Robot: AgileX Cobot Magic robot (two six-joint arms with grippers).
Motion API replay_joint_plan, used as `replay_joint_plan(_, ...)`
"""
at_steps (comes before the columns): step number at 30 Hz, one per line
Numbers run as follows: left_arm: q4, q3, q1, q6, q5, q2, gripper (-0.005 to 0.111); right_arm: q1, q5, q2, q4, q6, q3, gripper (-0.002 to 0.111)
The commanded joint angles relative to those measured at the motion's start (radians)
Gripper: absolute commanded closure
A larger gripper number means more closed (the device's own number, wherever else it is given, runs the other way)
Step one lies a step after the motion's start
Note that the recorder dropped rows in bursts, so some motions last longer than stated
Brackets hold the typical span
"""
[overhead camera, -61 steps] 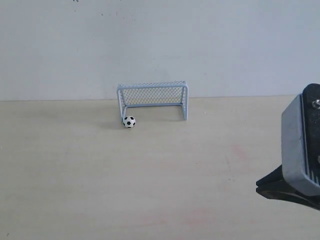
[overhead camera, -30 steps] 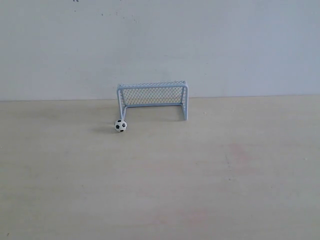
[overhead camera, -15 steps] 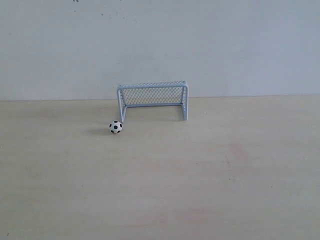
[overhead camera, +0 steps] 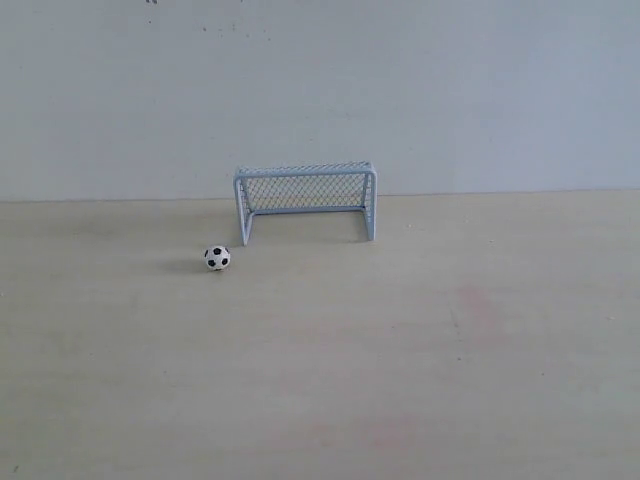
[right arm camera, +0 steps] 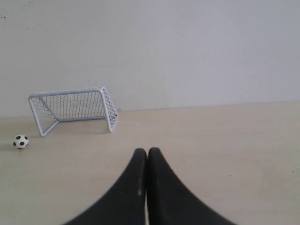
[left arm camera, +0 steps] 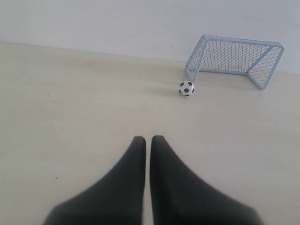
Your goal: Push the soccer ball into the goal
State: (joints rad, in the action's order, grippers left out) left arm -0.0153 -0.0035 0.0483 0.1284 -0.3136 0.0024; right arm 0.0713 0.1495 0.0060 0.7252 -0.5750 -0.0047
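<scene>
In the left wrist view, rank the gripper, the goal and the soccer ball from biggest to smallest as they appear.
1. left gripper: largest here, but it sits right at the camera, so true size is unsure.
2. goal.
3. soccer ball: near the goal's post, far smaller.

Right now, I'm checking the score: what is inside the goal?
Inside the goal only bare table shows, through its open front and mesh. The soccer ball sits outside, off its left post in the exterior view. The frame tubes hide only thin strips.
</scene>
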Motion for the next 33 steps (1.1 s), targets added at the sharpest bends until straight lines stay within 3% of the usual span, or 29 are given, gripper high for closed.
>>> replay_joint_plan(1,0.002,0.003,0.000,0.000,0.007,-0.002,0.102,-0.001,-0.001,-0.006,-0.234,0.201,0.005,0.109)
replay_joint_plan(3,0.002,0.003,0.000,0.000,0.007,-0.002,0.102,-0.001,0.012,-0.006,-0.546,0.506,0.005,0.109)
replay_joint_plan(7,0.002,0.003,0.000,0.000,0.007,-0.002,0.102,-0.001,0.159,-0.006,-0.689,0.602,0.005,0.109)
replay_joint_plan(33,0.002,0.003,0.000,0.000,0.007,-0.002,0.102,-0.001,0.195,-0.006,-0.717,0.595,0.005,0.109)
